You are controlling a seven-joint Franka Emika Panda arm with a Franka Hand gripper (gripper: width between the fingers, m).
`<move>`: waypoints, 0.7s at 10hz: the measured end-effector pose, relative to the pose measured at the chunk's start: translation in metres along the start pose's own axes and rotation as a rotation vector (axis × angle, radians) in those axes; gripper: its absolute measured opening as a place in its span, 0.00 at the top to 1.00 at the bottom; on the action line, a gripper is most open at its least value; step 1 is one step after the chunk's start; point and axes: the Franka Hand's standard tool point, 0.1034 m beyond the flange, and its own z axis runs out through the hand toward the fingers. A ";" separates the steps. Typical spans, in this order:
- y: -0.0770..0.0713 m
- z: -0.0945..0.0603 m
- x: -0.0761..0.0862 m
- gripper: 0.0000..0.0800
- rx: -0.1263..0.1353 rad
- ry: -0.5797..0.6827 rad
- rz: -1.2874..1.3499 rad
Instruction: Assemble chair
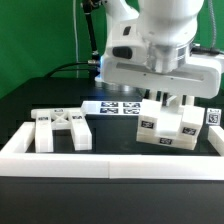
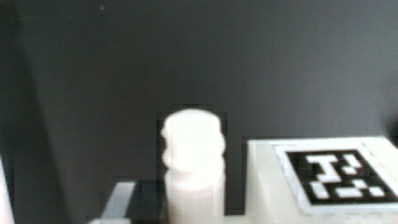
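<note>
In the wrist view my gripper (image 2: 185,200) is shut on an upright white ribbed peg (image 2: 191,150) that sticks out past the fingertips (image 2: 128,200). Beside the peg lies a white chair block with a black-and-white tag (image 2: 334,172). In the exterior view my gripper (image 1: 172,101) hangs low over a cluster of tagged white notched blocks (image 1: 168,128) at the exterior view's right. I cannot make out the peg there. The X-braced chair panel (image 1: 60,128) lies flat at the exterior view's left.
The marker board (image 1: 113,106) lies behind the parts. A long low white border wall (image 1: 110,160) runs along the front and up both sides. Another small tagged piece (image 1: 212,116) sits at the far right. The table top is black (image 2: 107,70).
</note>
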 end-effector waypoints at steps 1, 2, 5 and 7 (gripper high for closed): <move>0.002 0.000 -0.006 0.68 -0.016 -0.097 0.002; 0.006 0.001 -0.011 0.68 -0.031 -0.203 0.008; 0.016 0.006 -0.012 0.68 -0.050 -0.374 0.022; 0.025 0.013 -0.020 0.68 -0.059 -0.530 0.031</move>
